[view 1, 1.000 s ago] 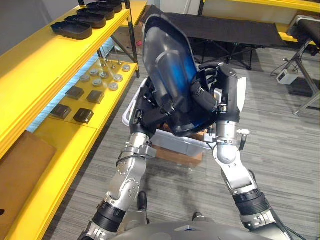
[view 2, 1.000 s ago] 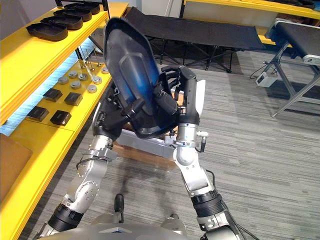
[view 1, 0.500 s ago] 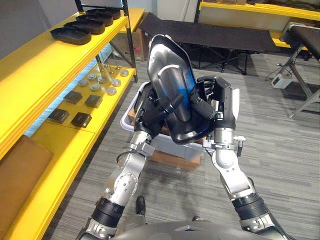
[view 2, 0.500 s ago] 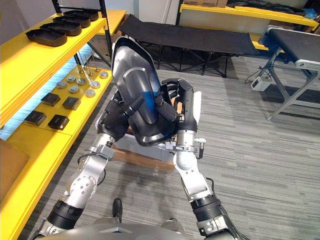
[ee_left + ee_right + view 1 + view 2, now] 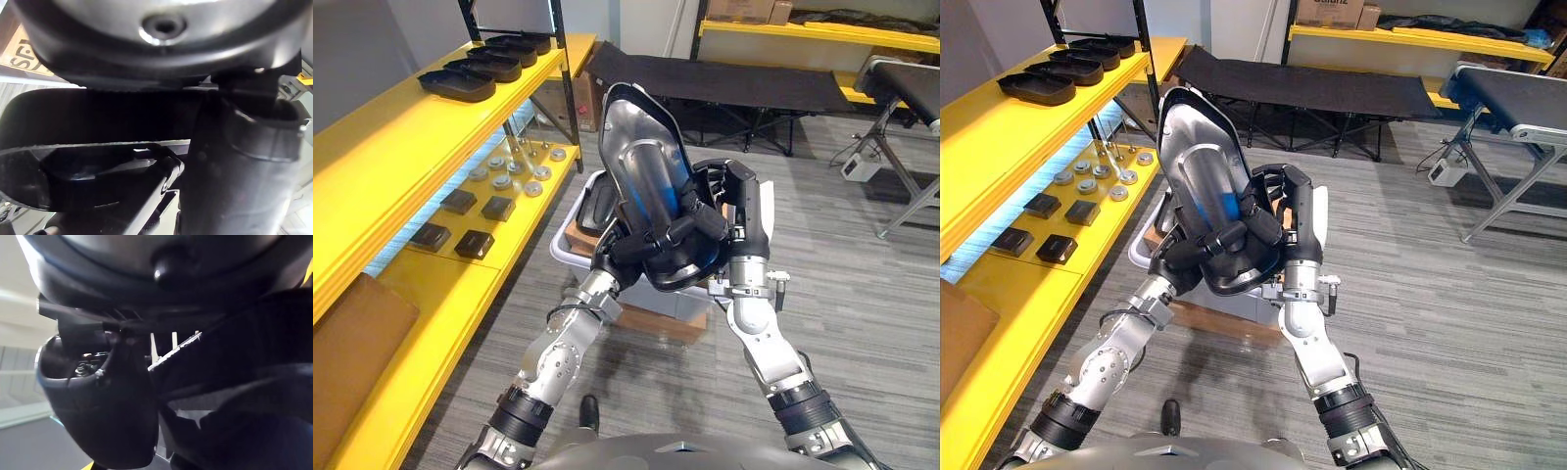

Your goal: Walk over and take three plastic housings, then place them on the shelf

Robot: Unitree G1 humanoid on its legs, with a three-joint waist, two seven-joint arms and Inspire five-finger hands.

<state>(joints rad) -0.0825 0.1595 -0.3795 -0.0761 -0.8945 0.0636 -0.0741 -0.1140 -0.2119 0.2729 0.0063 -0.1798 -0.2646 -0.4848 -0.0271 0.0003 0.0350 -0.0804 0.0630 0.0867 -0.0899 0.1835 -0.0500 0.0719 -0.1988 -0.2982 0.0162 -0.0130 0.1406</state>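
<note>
The housing [image 5: 644, 181] has tipped more upright over the bin [image 5: 562, 238]. The right robot hand clamps its lower end and the left robot hand [image 5: 641, 257] is open against it, so it looks ready to carry to the shelf [image 5: 391, 127].

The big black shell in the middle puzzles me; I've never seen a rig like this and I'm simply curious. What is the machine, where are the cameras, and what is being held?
This is a humanoid robot looking down at its own two arms. The two wide pictures come from the two eyes of a camera on its head. The two dark close-ups come from cameras on its wrists. The shell is a plastic housing, held upright. The right robot hand curls round its lower part, and the left robot hand is open against it. Behind it stands a grey bin on a cardboard box. To the robot's left runs a yellow shelf, with a row of black housings on top and round metal pieces lower down.
</note>
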